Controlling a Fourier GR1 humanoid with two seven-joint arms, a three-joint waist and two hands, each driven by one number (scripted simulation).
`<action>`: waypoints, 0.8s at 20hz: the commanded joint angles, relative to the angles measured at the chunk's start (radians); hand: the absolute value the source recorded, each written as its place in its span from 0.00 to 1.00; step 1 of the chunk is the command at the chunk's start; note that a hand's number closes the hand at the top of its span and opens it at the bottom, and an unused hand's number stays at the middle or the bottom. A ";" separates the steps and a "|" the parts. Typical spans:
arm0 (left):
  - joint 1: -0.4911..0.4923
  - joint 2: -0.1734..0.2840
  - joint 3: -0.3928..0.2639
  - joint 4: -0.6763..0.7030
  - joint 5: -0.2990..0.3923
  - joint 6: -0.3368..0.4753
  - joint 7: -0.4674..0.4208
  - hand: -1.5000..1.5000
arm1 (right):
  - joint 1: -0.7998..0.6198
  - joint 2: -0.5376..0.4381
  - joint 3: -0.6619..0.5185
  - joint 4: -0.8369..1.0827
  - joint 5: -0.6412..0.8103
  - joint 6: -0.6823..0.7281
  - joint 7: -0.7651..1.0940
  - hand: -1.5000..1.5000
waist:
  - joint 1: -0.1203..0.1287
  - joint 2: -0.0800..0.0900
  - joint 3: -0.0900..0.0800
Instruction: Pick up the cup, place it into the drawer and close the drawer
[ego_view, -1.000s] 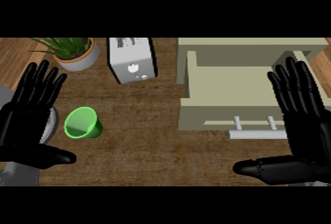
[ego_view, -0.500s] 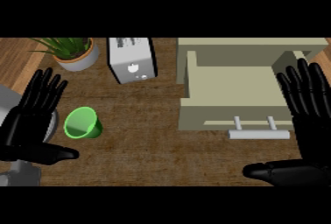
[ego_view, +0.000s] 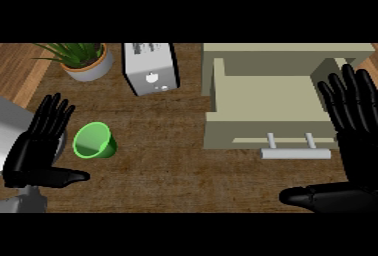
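Observation:
A green cup (ego_view: 94, 141) stands upright on the brown counter at the left, its mouth facing up. Just left of it my left hand (ego_view: 38, 149) is open, fingers straight and pointing away, thumb stretched right below the cup; it does not touch the cup. A beige drawer (ego_view: 273, 95) stands pulled open at the right, nothing in it, with a white handle (ego_view: 294, 151) on its front. My right hand (ego_view: 353, 125) is open over the drawer's right edge, fingers straight, thumb low and pointing left.
A white toaster (ego_view: 150, 67) stands at the back middle. Left of it sits a potted plant (ego_view: 83, 59) in a grey pot. A grey object (ego_view: 18, 117) shows at the left edge behind my left hand.
My left hand has moved right and down, closer to the cup. My right hand has drifted slightly right and down. The cup and drawer have stayed put.

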 joint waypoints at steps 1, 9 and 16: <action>-0.040 0.012 0.010 0.133 -0.043 -0.014 -0.079 0.00 | 0.048 0.006 0.003 -0.006 -0.014 0.028 -0.027 0.00 | -0.002 0.000 0.000; -0.093 0.057 0.035 0.393 -0.097 -0.072 -0.248 0.00 | 0.065 0.058 0.086 0.000 0.079 -0.010 -0.052 0.00 | -0.004 0.000 0.000; -0.159 0.027 0.008 0.556 -0.162 -0.016 -0.335 0.00 | 0.039 0.017 0.013 0.040 0.009 0.041 -0.067 0.00 | -0.002 0.000 0.000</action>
